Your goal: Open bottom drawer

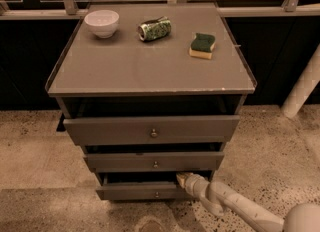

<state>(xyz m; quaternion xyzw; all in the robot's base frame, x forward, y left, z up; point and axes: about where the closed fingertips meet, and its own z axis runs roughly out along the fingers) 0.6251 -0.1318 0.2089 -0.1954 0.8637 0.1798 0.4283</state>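
Observation:
The bottom drawer is the lowest grey front of the cabinet, with a small round knob at its middle. It stands pulled out a little, with a dark gap above its top edge. My gripper reaches in from the lower right on a white arm and sits at the drawer's upper right edge, right of the knob. Above it are the middle drawer and the top drawer, both also slightly out.
On the cabinet top lie a white bowl, a crushed green can and a green-and-yellow sponge. A white post stands at the right. Speckled floor surrounds the cabinet.

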